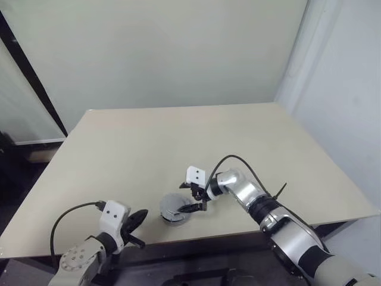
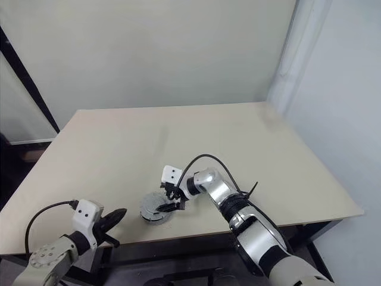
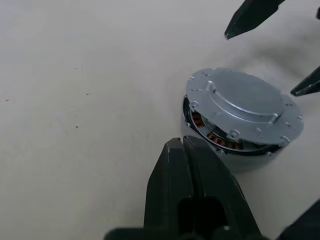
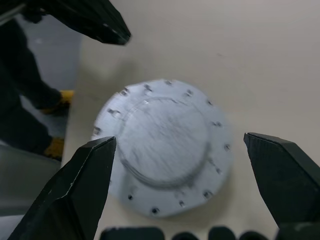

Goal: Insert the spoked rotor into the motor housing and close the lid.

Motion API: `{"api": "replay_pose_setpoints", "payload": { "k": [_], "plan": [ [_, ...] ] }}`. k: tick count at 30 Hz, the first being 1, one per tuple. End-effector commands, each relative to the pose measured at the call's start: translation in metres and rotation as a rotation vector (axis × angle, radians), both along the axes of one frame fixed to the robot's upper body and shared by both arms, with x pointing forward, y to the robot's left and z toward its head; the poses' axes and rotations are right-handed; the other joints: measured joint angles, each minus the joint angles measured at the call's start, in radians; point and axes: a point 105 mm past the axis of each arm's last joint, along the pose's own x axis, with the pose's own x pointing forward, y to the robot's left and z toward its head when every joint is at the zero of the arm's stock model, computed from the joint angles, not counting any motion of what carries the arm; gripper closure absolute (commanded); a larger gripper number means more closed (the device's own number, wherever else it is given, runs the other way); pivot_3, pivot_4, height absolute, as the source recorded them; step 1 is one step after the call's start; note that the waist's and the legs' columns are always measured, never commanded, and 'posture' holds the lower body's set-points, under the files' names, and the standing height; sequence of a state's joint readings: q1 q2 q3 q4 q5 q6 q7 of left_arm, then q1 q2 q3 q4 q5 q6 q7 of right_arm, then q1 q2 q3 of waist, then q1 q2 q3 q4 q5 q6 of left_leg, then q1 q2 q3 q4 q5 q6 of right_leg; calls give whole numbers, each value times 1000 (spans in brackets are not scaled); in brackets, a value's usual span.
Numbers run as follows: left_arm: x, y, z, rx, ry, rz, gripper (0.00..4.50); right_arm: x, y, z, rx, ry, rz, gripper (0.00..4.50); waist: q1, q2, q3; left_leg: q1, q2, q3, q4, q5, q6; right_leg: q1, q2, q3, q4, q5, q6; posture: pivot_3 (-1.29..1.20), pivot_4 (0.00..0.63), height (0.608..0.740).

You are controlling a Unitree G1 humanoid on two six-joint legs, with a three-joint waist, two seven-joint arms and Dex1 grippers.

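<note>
Motor housing (image 1: 175, 210), lower centre of worktop (image 1: 178, 143), lid (image 3: 245, 107) tilted on top. Right claw (image 1: 198, 198) spread over it; left claw (image 1: 137, 223) pressed together, apart.

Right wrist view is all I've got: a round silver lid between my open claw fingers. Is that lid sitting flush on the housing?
Observer: It doesn't look flush. From the side, the lid overhangs the motor housing, and on one side a gap under its rim leaves copper windings showing.
Operator: Which side is the gap on?
Observer: The side facing the left claw.
Operator: Is that claw in my way?
Observer: It appears not. It is shut and apart from the housing, on the robot's left of it, by the front edge of the table.
</note>
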State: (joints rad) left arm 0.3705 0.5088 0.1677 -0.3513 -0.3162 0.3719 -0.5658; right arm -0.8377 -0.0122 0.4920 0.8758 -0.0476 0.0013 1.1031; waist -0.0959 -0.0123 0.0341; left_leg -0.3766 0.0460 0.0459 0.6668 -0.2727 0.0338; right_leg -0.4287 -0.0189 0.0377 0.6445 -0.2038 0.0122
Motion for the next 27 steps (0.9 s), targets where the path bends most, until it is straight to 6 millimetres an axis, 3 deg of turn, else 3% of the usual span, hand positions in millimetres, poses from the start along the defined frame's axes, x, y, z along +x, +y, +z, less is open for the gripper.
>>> {"api": "replay_pose_setpoints", "payload": {
  "k": [1,18,23,27],
  "plan": [
    [0,-5,12,25,-38,-44,4500,3,7,11,18,-48,43,28,0,0,0,0,0,0,0,0,0,0,0,0,0,0,0,0,0,740],
    [-8,0,17,59,-17,-50,4500,1,17,-8,-20,-23,8,28,0,4,2,0,0,0,0,0,-1,0,0,0,1,0,-1,0,0,740],
    [-4,-1,17,64,-20,-61,4500,3,18,-8,-13,12,-29,1133,0,4,2,0,0,0,0,0,-1,0,0,0,1,0,-1,0,0,740],
    [1,-4,16,65,-30,-78,4500,5,18,-9,-32,28,-59,1133,0,4,2,0,0,0,0,0,-1,0,0,0,1,1,-1,0,0,740]
  ]
}}
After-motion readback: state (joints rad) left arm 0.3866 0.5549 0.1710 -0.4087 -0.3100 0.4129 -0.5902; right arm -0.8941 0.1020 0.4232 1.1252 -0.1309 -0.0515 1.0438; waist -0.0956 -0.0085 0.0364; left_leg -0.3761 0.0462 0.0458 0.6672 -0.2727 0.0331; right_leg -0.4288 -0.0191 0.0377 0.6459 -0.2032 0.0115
